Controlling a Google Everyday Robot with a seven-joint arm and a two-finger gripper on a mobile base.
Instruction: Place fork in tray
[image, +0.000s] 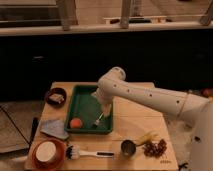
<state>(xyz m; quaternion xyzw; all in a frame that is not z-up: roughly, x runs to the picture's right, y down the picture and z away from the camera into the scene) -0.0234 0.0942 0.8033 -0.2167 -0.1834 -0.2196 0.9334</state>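
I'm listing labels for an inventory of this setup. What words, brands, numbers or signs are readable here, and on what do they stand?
None: no readable text shows anywhere in the camera view.
The white arm, the green tray, the fork lying in it and the orange-brown plate show no lettering.
The gripper hangs over the tray just above the fork, also with no visible marking.

A dark bowl (56, 97) sits back left on the table (132, 117), a grey cloth (54, 129) nearer. Along the front lie an orange-brown plate (60, 150), a white-handled brush (87, 152), a dark cup (128, 148) and a reddish cluster (156, 148).
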